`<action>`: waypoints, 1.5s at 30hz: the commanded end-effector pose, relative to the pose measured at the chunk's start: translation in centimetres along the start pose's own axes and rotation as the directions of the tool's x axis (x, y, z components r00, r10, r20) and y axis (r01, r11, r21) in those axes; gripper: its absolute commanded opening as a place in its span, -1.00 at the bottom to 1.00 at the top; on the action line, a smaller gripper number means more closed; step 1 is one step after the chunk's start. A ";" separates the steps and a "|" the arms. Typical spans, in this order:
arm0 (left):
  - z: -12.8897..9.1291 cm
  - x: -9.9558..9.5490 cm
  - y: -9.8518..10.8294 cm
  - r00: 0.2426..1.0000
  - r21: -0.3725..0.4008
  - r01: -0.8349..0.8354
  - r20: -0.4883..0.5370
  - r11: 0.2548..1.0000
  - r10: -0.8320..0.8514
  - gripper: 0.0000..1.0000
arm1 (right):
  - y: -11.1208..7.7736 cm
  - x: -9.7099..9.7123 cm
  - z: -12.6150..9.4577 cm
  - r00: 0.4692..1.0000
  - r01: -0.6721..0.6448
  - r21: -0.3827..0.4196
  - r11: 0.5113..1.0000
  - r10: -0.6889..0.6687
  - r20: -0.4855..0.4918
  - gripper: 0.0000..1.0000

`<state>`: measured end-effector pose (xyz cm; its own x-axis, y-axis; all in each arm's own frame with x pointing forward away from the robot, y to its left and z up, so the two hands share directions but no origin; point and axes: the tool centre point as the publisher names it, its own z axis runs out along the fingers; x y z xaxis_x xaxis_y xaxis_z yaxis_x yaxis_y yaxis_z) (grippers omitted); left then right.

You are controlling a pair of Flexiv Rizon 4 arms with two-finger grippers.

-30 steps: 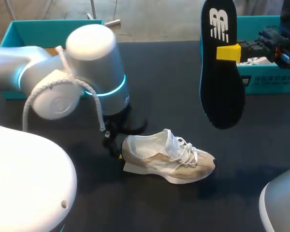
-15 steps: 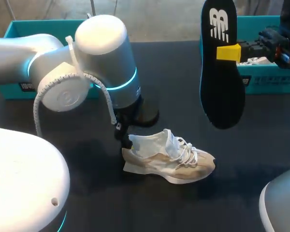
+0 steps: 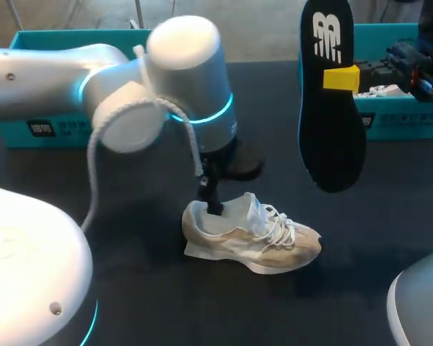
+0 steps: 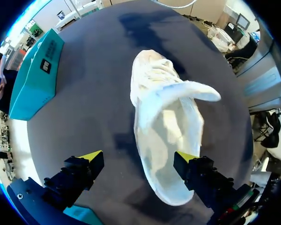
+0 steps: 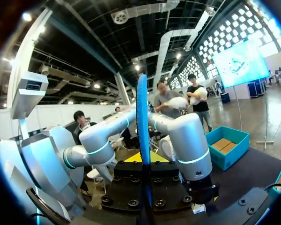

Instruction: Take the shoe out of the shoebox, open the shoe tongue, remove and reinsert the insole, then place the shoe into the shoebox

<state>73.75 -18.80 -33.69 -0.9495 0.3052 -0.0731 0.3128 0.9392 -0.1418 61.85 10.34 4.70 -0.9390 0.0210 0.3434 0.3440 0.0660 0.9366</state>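
Nearest me, the beige shoe [image 3: 252, 238] sits on its sole on the dark counter [image 3: 151, 303], tongue pulled up. The left jaws are spread wide right above its heel end. One fingertip [image 4: 186, 157] is over the shoe's opening, the other out over bare counter. Further back, the right jaws are pinching the black insole [image 3: 332, 115], held up on end in the air. The teal shoebox [image 3: 408, 122] is at the far right edge. There's another teal piece [image 3: 58, 43] far left, maybe the lid, hard to say.
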 end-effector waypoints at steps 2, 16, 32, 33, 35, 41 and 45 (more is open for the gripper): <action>2.3 -1.1 -1.7 0.999 -0.022 0.001 -0.033 1.000 -0.002 1.00 | 0.1 -0.3 0.3 1.000 -0.002 0.003 1.000 0.002 -0.001 -1.00; 4.5 -0.7 -1.4 0.996 -0.030 0.052 -0.077 0.998 -0.054 0.73 | 0.1 -0.3 0.3 1.000 -0.002 0.003 1.000 0.002 -0.001 -1.00; 4.8 0.2 -1.3 0.995 -0.024 0.067 -0.077 0.997 -0.068 -1.00 | 0.1 -0.3 0.3 1.000 -0.002 0.003 1.000 0.002 -0.001 -1.00; 4.6 0.3 -1.3 0.996 -0.018 0.061 -0.067 0.998 -0.062 -1.00 | 0.1 -0.3 0.3 1.000 -0.002 0.003 1.000 0.002 -0.001 -1.00; 4.0 0.5 -1.3 0.997 -0.011 0.049 -0.053 0.999 -0.050 -1.00 | 0.1 -0.3 0.3 1.000 -0.002 0.003 1.000 0.002 -0.001 -1.00; 1.3 0.4 -1.2 1.000 0.029 -0.006 -0.004 1.000 0.006 -1.00 | 0.1 -0.3 0.3 1.000 -0.002 0.003 1.000 0.002 -0.001 -1.00; -0.6 0.3 -1.1 0.997 0.059 -0.072 0.030 0.996 0.070 -1.00 | 0.1 -0.3 0.3 1.000 -0.002 0.003 1.000 0.002 -0.001 -1.00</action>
<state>73.63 -21.54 -35.13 -0.9306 0.3550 -0.0893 0.3655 0.9152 -0.1699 61.86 10.34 4.70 -0.9389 0.0210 0.3435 0.3441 0.0661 0.9366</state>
